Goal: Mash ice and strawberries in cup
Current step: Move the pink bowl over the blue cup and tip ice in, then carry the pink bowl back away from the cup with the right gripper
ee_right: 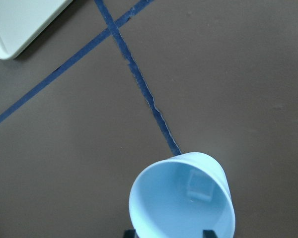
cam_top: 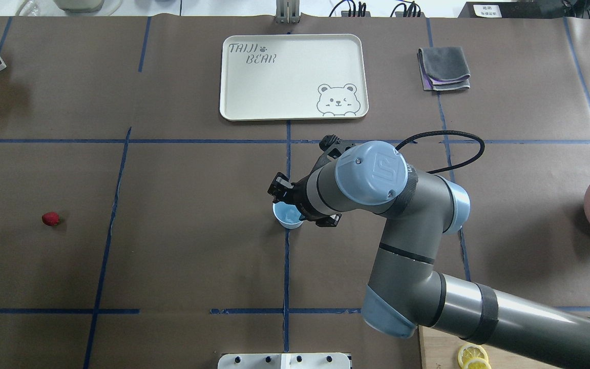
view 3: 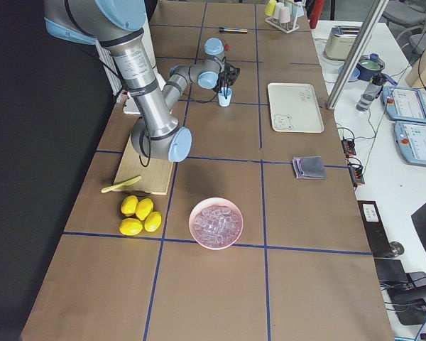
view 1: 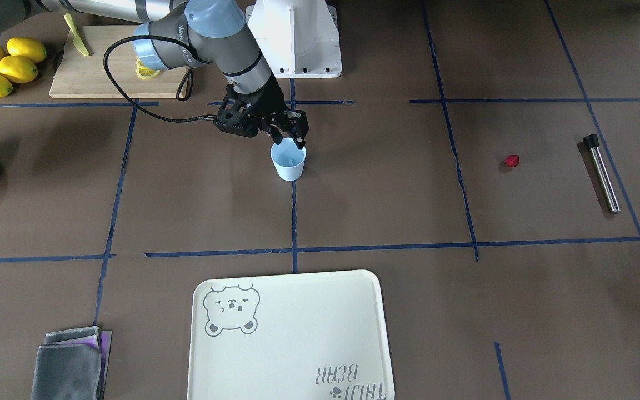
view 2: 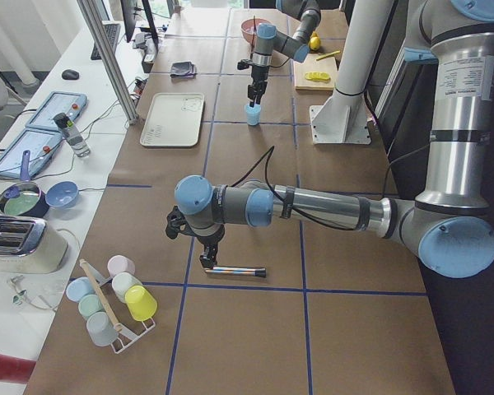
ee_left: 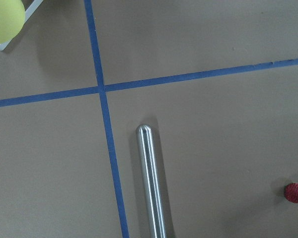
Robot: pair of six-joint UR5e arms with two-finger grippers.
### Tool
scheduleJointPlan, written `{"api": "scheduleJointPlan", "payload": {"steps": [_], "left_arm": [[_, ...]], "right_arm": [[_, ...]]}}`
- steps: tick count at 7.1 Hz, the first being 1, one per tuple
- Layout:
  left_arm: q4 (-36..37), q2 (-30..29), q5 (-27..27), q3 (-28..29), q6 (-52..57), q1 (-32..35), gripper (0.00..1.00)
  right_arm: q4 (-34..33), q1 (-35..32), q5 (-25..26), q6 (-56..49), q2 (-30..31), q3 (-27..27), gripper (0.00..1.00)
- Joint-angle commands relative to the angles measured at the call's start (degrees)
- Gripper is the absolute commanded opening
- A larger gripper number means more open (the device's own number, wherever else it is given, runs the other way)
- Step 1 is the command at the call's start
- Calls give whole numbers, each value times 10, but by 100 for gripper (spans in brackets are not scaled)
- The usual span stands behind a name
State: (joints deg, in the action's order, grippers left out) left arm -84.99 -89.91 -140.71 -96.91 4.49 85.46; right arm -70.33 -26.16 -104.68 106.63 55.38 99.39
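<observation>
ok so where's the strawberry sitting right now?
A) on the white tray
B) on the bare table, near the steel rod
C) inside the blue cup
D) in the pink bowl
B. The strawberry lies on the bare table, close to the steel rod but not touching it, and well away from the cup.

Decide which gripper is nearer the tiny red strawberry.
Left. The left gripper hangs over the steel rod beside the tiny red strawberry; the right gripper is over the light-blue plastic cup, farther off.
</observation>
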Motion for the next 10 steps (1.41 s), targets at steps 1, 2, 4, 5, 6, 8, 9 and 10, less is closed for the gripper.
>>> {"api": "scheduleJointPlan", "payload": {"steps": [1, 2, 4, 5, 6, 8, 9, 10], "left_arm": [[1, 0, 0, 2, 0, 0, 100], [0, 0, 0, 5, 0, -1, 100], [0, 1, 0, 5, 0, -4, 100], [0, 1, 0, 6, 0, -5, 100], [0, 1, 0, 6, 0, -4, 100], [1, 1, 0, 7, -1, -4, 100], [0, 1, 0, 6, -1, -5, 100], [0, 1, 0, 7, -1, -4, 100]], "right_arm": [[0, -65, -48, -12, 66, 31, 76], [2, -108, -87, -71, 125, 63, 76], [9, -201, -144, -245, 302, 150, 79], [10, -266, -184, -344, 364, 154, 98], [8, -323, -205, -458, 412, 150, 98], [7, -435, -254, -669, 472, 106, 99], [7, -468, -253, -774, 484, 79, 99], [8, -482, -253, -830, 483, 43, 99]]}}
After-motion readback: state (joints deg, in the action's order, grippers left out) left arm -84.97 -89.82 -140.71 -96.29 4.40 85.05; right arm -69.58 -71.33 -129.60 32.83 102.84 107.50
